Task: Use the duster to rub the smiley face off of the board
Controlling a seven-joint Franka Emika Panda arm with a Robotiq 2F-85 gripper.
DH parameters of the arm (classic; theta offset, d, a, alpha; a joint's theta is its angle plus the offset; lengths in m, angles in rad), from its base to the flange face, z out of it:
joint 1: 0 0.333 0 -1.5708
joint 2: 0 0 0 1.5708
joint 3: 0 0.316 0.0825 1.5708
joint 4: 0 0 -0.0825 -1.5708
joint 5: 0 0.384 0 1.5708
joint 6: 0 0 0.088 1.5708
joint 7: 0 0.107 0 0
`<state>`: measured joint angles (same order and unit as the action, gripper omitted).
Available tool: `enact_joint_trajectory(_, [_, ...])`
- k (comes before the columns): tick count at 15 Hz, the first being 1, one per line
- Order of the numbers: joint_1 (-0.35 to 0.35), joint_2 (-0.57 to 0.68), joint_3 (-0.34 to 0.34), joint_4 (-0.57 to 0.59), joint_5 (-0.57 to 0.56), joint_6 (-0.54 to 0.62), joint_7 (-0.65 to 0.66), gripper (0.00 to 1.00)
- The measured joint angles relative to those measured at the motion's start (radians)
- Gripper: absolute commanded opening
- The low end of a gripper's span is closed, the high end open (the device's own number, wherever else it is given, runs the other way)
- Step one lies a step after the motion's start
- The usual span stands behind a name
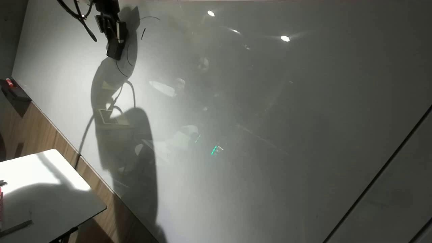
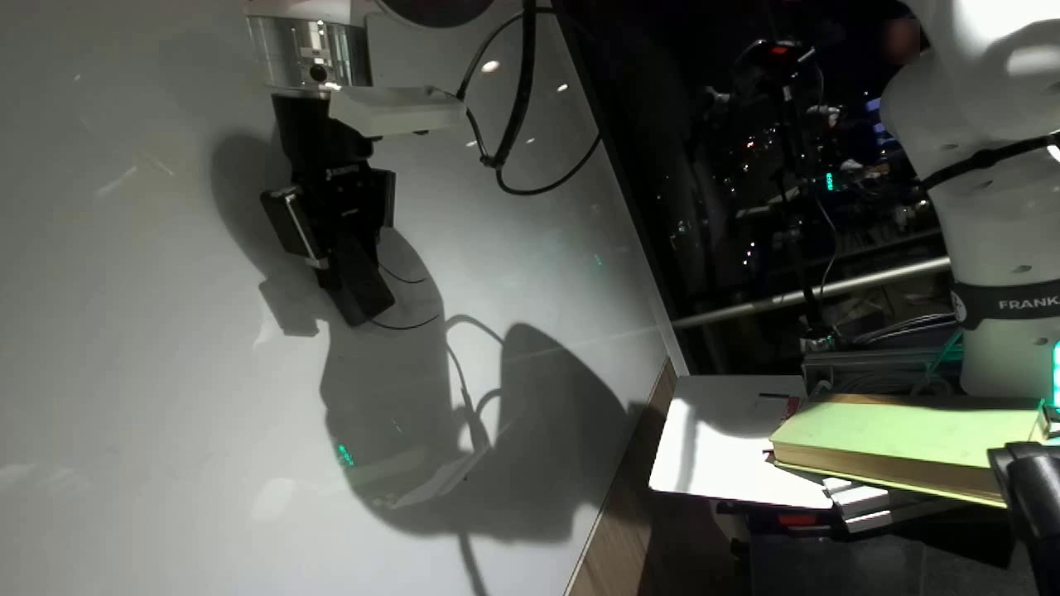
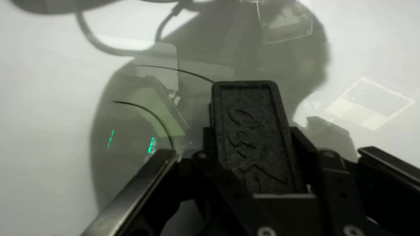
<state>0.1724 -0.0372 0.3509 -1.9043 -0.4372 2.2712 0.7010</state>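
In the wrist view my gripper [image 3: 254,141] is shut on the duster [image 3: 241,98], a dark grey block with marks on its face. The duster [image 1: 115,51] points downward from the gripper in both exterior views, close against the board [image 1: 270,189]; whether it touches is hard to tell. Of the smiley face [image 3: 149,109], thin dark curved strokes show beside the duster and run up to its edge. In an exterior view, broken strokes of the smiley face [image 1: 120,70] lie below and right of the duster. Part of the drawing may be hidden behind duster and gripper.
The arm's large shadow [image 1: 131,152] and several reflections fall across the board. A white tabletop [image 2: 704,451] stands near the board's lower edge, with a green block [image 2: 903,426] beside it. Cables [image 2: 523,91] loop from the wrist. A small red object [image 1: 9,82] sits on a dark ledge.
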Motion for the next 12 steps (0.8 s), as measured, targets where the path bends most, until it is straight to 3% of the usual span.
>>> enact_joint_trajectory(12, [-0.037,-0.114,-0.139,-0.070,0.074,-0.079,-0.087,0.31])
